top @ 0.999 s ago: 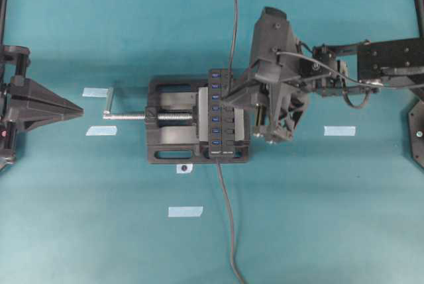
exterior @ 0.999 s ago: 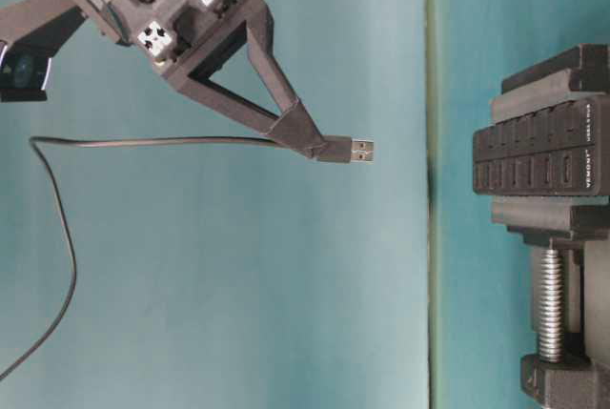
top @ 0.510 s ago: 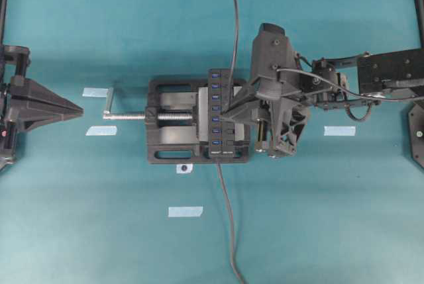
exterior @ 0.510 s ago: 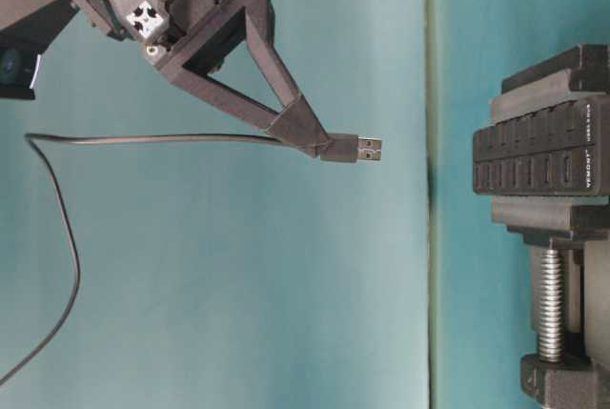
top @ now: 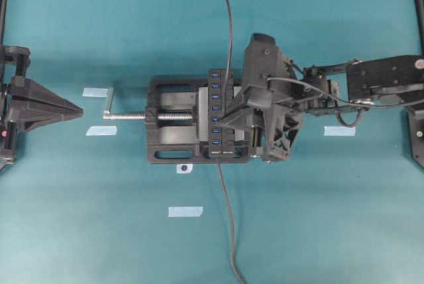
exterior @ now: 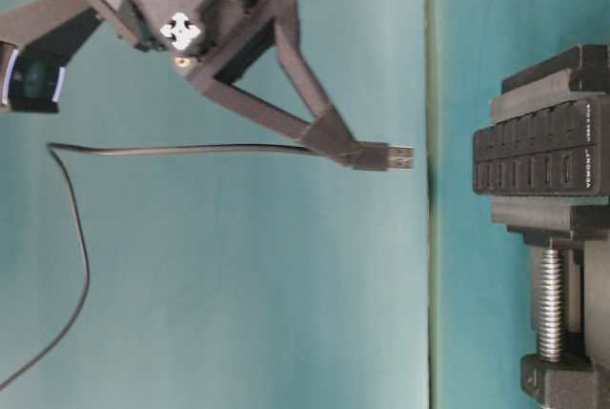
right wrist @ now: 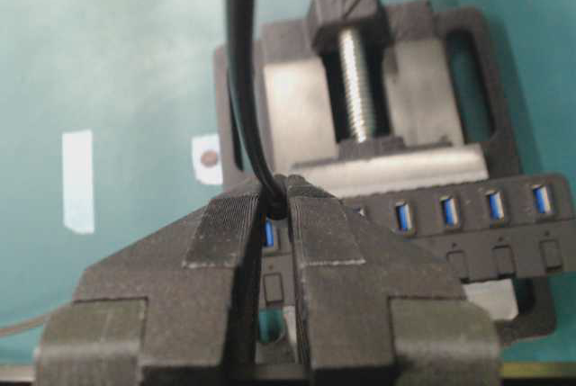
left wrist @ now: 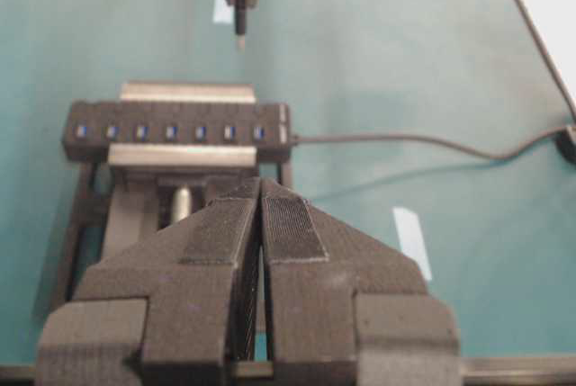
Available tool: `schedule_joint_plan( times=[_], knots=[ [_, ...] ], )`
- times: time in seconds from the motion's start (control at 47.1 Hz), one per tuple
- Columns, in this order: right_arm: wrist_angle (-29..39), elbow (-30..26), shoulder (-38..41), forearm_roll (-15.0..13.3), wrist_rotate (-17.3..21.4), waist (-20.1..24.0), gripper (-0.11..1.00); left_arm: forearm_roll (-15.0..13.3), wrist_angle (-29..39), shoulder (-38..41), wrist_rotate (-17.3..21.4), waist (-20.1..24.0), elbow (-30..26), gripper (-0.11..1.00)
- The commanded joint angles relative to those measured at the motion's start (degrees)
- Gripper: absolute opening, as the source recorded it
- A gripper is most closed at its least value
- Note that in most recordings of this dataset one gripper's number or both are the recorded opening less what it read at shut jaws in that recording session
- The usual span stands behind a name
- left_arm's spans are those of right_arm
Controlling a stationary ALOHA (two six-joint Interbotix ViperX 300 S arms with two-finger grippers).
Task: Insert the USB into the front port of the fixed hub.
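From overhead, the right gripper (top: 224, 120) hangs over the hub (top: 216, 113), which sits clamped in a vise (top: 169, 120) on the table; the left gripper (top: 73, 108) waits well apart.

At table level, the plug (exterior: 388, 157) is pinched at its rear, metal tip bare and apart from the ports, the thin cable (exterior: 181, 150) trailing slack.

The left wrist view shows that gripper's fingers (left wrist: 283, 224) pressed together, empty.

The right wrist view shows its fingers (right wrist: 234, 224) clamped on the plug. It looks light and rigid, likely to twist; gripping the hard body suits insertion.
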Motion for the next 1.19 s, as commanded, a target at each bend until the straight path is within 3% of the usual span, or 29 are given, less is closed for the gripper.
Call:
schedule_joint_plan(
  times=[0.0,1.168],
  knots=[
    [-0.62,-0.88,-0.26,0.09,0.44,0.53,0.04,0.09,-0.18,0.26,-0.09,0.00,-0.88,0.00],
    [-5.89,-0.62,7.21,-0.18,-0.26,1.76,0.04,0.09,-0.18,0.18,-0.18,0.00,-0.88,0.00]
  ],
)
